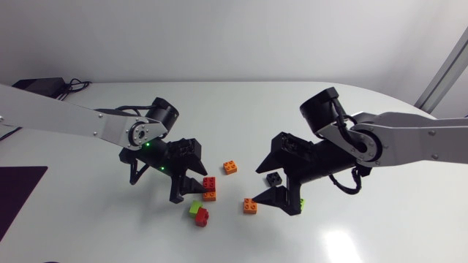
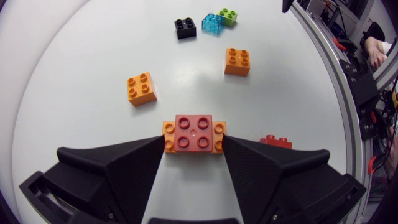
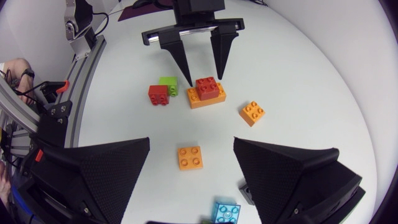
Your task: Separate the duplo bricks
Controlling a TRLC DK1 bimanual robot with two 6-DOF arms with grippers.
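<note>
A red brick sits on a longer orange brick, forming a stack [image 1: 209, 188] [image 2: 193, 132] [image 3: 208, 91] on the table. My left gripper [image 1: 191, 193] [image 2: 194, 140] [image 3: 203, 79] is shut on it, with a finger against each end of the orange brick. A green-and-red pair [image 1: 198, 212] [image 3: 163, 91] lies close beside that gripper. My right gripper [image 1: 278, 201] [image 3: 192, 142] hangs open over the table, with a single orange brick [image 1: 250, 205] [image 3: 189, 157] just ahead of its fingers, not touched.
Another orange brick [image 1: 230, 166] [image 2: 141, 88] [image 3: 252, 112] lies between the arms. A black brick [image 1: 274, 178] [image 2: 185, 28], a clear blue brick [image 2: 212, 23] [image 3: 227, 211] and a small green brick [image 2: 227, 16] lie under my right arm.
</note>
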